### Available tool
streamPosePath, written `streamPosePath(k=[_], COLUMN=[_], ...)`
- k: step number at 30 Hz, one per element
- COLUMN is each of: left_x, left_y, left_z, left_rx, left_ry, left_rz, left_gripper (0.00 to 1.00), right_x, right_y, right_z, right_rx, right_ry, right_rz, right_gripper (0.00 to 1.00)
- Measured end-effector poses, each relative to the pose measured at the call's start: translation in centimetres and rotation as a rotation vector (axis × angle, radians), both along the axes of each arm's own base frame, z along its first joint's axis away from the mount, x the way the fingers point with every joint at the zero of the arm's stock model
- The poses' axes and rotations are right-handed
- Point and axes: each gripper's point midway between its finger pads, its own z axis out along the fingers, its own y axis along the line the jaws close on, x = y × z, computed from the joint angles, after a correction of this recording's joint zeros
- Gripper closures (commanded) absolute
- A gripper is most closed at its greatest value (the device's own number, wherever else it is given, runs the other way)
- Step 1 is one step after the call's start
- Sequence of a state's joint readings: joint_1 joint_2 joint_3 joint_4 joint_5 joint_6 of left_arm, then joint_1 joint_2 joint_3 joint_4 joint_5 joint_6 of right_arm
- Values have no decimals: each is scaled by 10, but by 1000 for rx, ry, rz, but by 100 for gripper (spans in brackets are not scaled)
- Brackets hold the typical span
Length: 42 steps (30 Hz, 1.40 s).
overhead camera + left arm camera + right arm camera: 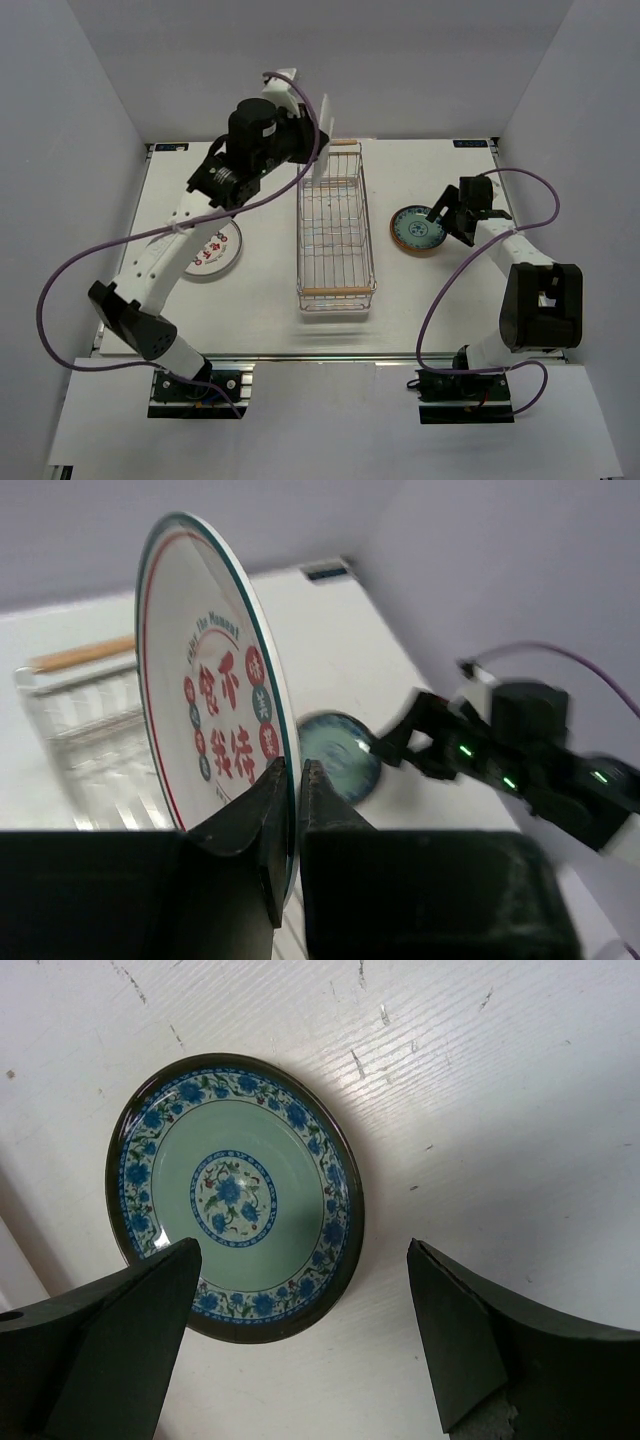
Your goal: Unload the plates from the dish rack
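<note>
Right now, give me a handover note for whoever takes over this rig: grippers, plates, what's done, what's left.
Left gripper: shut on the rim of the held white plate, upright above the far end of the dish rack.
Right gripper: open, hovering over the teal plate, which lies on the table right of the rack.
Done: teal plate and a second white plate, left of the rack, are out.
Left: set the held plate down; no other plate shows in the rack.

I'm seeing the dish rack (336, 235) glinting as shiny bare metal wire, its handle (337, 291) showing pale matt wood. The white plate (215, 720) and teal plate (235, 1195) are gleaming, smoothly glazed. The table (480, 1110) is looking matt white and scratched, and the right gripper (302, 1260) is showing matt black plastic.
</note>
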State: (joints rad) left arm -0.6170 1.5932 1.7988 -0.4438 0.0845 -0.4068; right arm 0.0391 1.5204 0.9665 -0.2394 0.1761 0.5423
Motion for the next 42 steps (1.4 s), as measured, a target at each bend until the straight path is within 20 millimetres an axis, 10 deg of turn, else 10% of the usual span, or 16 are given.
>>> streamPosePath(k=[6, 11, 18, 28, 42], left_x=[5, -1, -7, 7, 14], left_y=[90, 172, 227, 260, 264], left_z=[3, -72, -185, -249, -289], left_rx=[111, 322, 595, 733, 798], left_ry=[-54, 42, 240, 341, 410], left_rz=[402, 740, 919, 972, 961], left_gripper=[96, 96, 100, 96, 43], right_x=[0, -4, -6, -12, -12], right_y=[-2, -5, -6, -12, -11], right_z=[2, 0, -1, -5, -9], right_rx=[-10, -22, -24, -46, -46], right_ry=[-5, 11, 23, 48, 61], right_rz=[-9, -19, -21, -48, -48], right_gripper=[11, 11, 11, 11, 11])
